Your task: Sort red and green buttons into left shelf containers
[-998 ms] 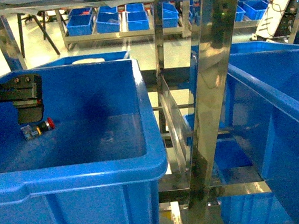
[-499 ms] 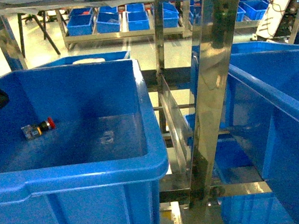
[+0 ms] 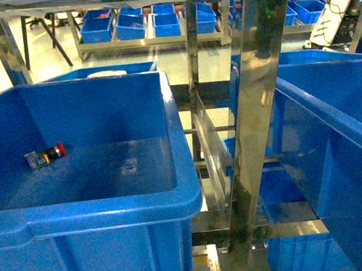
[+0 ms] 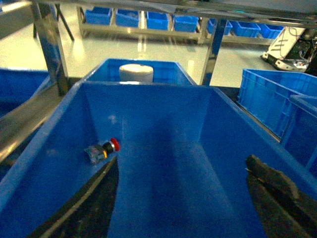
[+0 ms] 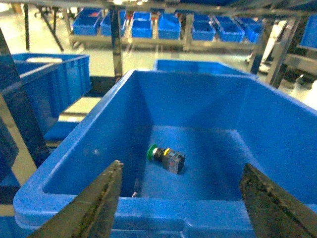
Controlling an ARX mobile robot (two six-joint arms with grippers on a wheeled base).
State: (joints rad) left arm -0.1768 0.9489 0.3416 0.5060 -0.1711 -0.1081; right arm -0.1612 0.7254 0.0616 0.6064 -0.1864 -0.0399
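Your left arm has pulled back out of the head view since a second ago, when its pincer hung just above the red button; the button has stayed where it lay. Nearest you now, in the left wrist view, the left pincer (image 4: 181,198) stands with its two fingers wide apart and nothing between them, low over the near rim of the left bin (image 4: 148,91). The red button (image 4: 102,149) lies ahead of it and toward the left wall on the bin floor, on its side, long axis running across the bin with the red cap pointing right.

Your right pincer (image 5: 181,203) is likewise spread and empty, hovering at the near rim of the right bin (image 5: 198,79). The green button (image 5: 166,157) lies on that bin's floor straight ahead and slightly left of centre, on its side, green cap toward the left wall, clear block toward the right.

The coming move, as I judge it, turns on this: the right arm is the nearer to the green button, which lies crosswise to its fingers.

Farther off, more blue bins (image 3: 131,26) sit on a distant rack.
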